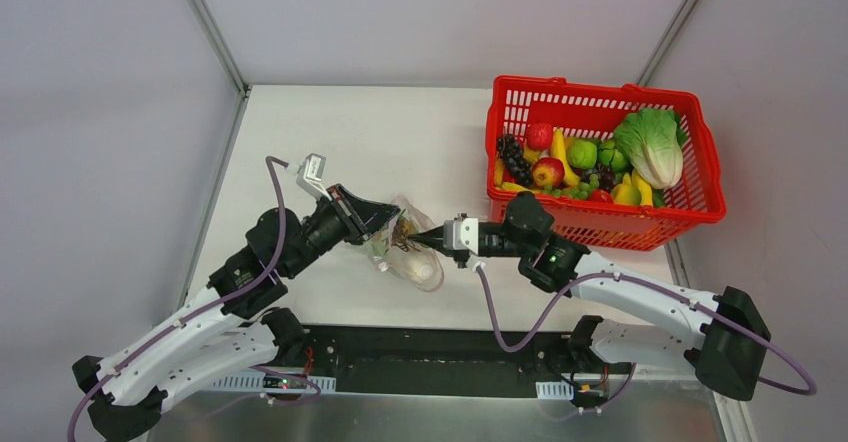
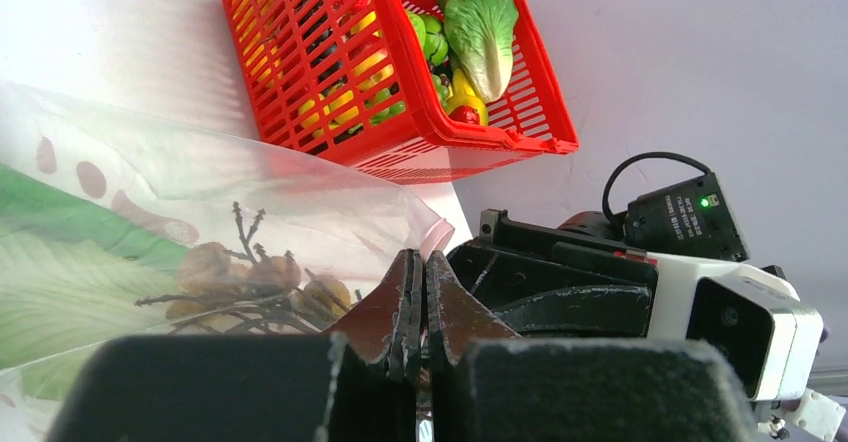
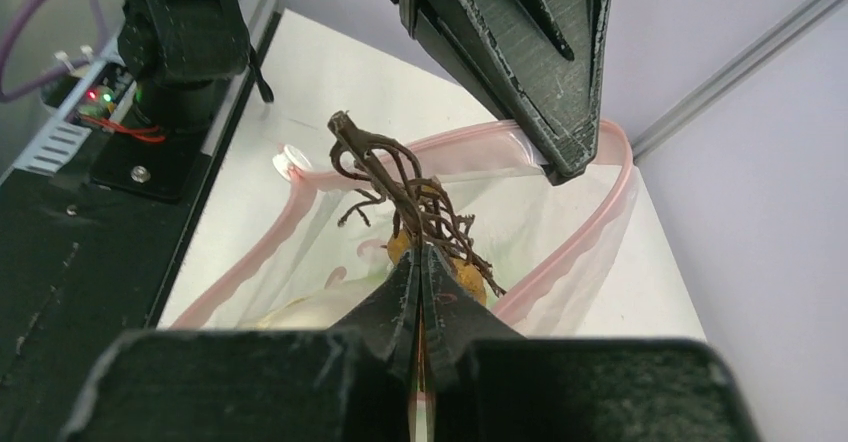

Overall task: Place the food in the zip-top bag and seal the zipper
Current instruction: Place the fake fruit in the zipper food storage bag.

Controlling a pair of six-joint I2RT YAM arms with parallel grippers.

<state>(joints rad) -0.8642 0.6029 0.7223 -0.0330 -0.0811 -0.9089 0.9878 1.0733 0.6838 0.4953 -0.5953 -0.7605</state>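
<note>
Zip-top bag (image 3: 300, 252), mouth agape only from the right wrist; left pincer (image 3: 565, 165) tight on its rim; right pincer (image 3: 420, 259) clenched

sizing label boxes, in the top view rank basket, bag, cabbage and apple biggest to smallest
1. basket: largest by far.
2. bag and cabbage: they look about alike. The bag is crumpled and partly covered, so I won't rank one over the other.
3. apple: smallest.

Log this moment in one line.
left gripper shut on zip-top bag | right gripper shut on brown stemmed bunch at mouth | zipper open
</note>
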